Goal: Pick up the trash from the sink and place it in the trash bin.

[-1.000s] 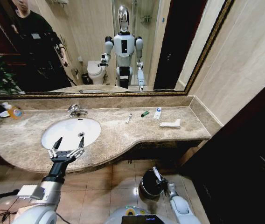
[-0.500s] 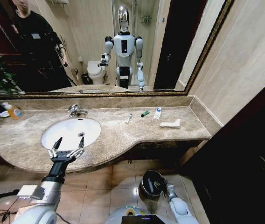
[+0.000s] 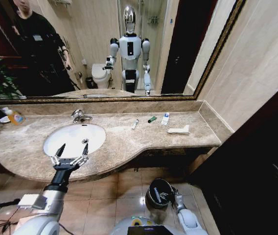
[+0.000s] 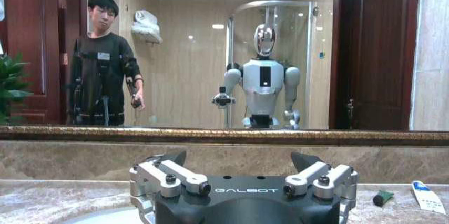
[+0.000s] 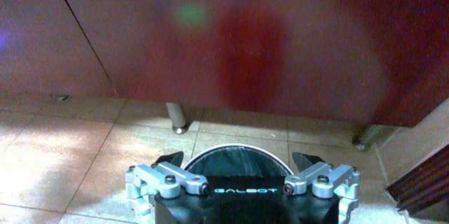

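Observation:
The white oval sink [image 3: 73, 138] sits in the beige marble top, and no trash shows in its bowl. On the counter to its right lie a small white tube [image 3: 135, 124], a green piece [image 3: 151, 119], a larger white tube [image 3: 165, 118] and a white flat carton [image 3: 179, 130]. My left gripper [image 3: 73, 148] hangs open over the basin's front edge, holding nothing. Down on the floor stands the black trash bin [image 3: 157, 192] with its metal rim. My right gripper [image 3: 171, 197] is at the bin's right rim and open [image 5: 238, 159]. A pale strip lies inside the bin.
A chrome tap [image 3: 79, 116] stands behind the basin, and an orange-labelled bottle [image 3: 14, 117] beside a plant at the far left. The mirror shows me and a person standing. Dark cabinet fronts and chrome legs [image 5: 176, 121] close off the floor behind the bin.
The white tube held in my right gripper above the bin a second ago is out of it. That gripper has shifted slightly sideways at the bin's rim. The left arm is still.

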Controlling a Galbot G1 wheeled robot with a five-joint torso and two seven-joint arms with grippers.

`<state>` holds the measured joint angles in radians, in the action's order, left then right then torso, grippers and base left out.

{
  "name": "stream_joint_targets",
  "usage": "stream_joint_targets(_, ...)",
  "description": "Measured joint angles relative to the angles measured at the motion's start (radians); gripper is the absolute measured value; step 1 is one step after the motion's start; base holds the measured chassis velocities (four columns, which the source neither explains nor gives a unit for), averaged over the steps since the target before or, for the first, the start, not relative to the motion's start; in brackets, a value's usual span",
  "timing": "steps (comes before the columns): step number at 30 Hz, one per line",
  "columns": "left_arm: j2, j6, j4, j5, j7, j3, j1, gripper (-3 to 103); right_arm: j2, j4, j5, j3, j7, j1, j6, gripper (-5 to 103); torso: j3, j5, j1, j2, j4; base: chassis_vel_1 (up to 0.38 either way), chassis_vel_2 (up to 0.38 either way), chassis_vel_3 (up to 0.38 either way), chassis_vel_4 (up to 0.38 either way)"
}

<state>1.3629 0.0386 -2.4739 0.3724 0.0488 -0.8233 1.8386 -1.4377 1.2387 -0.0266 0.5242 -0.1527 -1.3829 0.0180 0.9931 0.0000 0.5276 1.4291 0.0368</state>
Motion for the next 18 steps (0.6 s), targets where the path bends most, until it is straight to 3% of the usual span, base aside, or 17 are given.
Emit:
stream_joint_targets(11,0.0,0.0,0.0,0.0,0.0,0.0,0.0,100,0.006,0.027,-0.029,0.01,-0.001,-0.017,0.002,100,0.0,0.0002,0.0,0.0,0.0,0.0,0.0,0.0,0.0)
stream_joint_targets(18,0.0,0.0,0.0,0.0,0.0,0.0,0.0,100,0.023,0.184,-0.107,0.045,-0.02,-0.081,0.03,100,0.0,0.0002,0.0,0.0,0.0,0.0,0.0,0.0,0.0)
